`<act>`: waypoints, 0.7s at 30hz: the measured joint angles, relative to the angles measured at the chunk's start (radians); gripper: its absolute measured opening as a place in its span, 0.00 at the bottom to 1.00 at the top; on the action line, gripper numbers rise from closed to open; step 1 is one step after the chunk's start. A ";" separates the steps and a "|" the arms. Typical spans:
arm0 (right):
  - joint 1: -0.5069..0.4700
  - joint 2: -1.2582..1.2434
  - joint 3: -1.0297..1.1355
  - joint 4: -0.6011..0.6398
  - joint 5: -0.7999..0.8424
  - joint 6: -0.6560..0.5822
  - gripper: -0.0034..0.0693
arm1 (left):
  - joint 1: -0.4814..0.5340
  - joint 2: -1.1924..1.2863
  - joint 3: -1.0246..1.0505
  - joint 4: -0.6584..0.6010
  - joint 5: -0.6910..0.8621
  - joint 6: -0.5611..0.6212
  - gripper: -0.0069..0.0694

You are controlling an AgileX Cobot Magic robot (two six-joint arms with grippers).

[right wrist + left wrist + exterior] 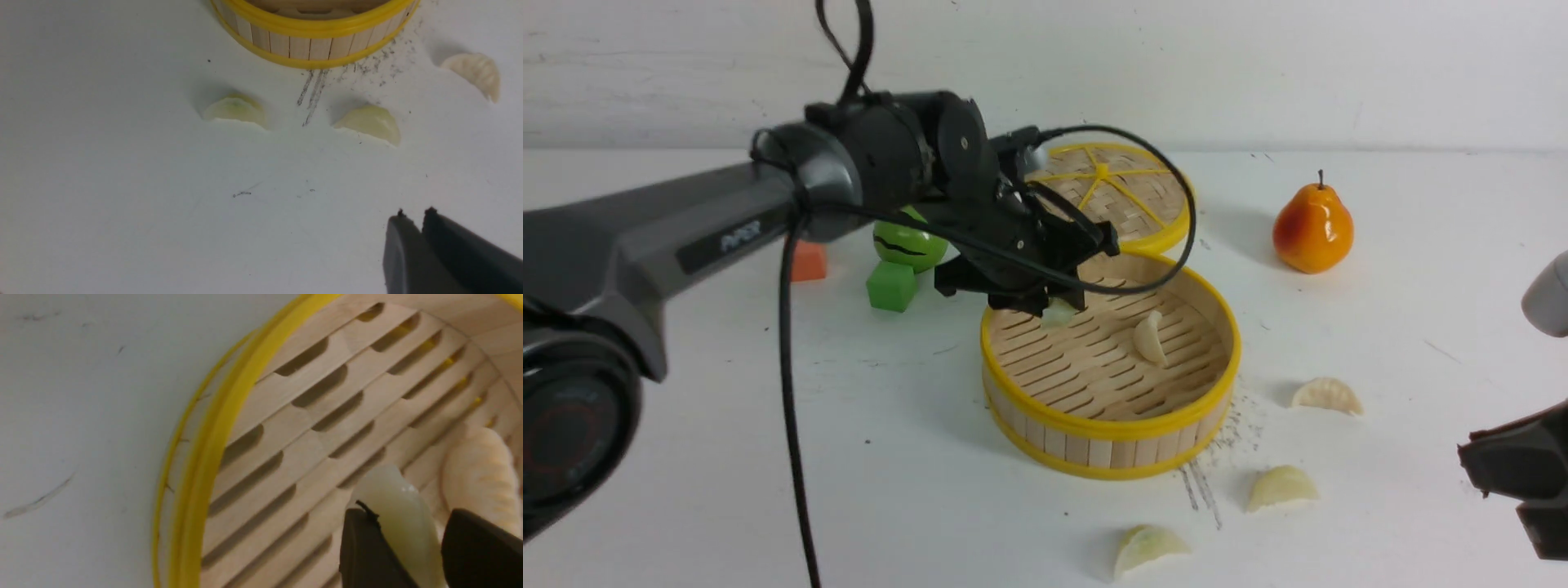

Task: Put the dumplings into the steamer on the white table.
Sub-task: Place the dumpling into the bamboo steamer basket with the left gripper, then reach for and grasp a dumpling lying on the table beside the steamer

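L hand [408, 522] w/ dumpling [390, 494] over steamer [206, 457] floor

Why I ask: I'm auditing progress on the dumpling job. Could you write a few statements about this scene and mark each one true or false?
1. The left gripper pinches one dumpling over the steamer. True.
2. The steamer has nothing in it. False: a second dumpling lies on its slatted floor.
3. Three dumplings lie on the white table, outside the steamer. True.
4. The lid covers the steamer. False: it lies flat on the table behind the steamer, which is uncovered.
5. The right gripper holds a dumpling. False: its jaws are shut on nothing, above bare table.
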 joint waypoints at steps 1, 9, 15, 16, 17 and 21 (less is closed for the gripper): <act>0.000 0.000 0.000 0.001 0.000 0.000 0.14 | 0.000 0.017 0.000 -0.005 -0.015 0.000 0.41; 0.000 0.000 0.000 0.001 -0.004 0.000 0.15 | 0.000 0.064 -0.006 -0.057 -0.068 0.073 0.43; 0.000 0.000 -0.004 0.001 0.000 0.000 0.15 | 0.000 0.040 -0.007 -0.051 -0.009 0.128 0.69; 0.000 0.000 -0.005 0.001 0.000 0.000 0.15 | 0.000 0.040 -0.007 -0.051 -0.009 0.128 0.69; 0.000 0.000 -0.021 0.001 0.016 0.000 0.15 | 0.000 0.001 -0.007 -0.030 0.029 0.142 0.73; 0.000 0.019 -0.109 0.000 0.079 -0.001 0.09 | 0.000 -0.148 -0.007 0.033 0.120 0.179 0.75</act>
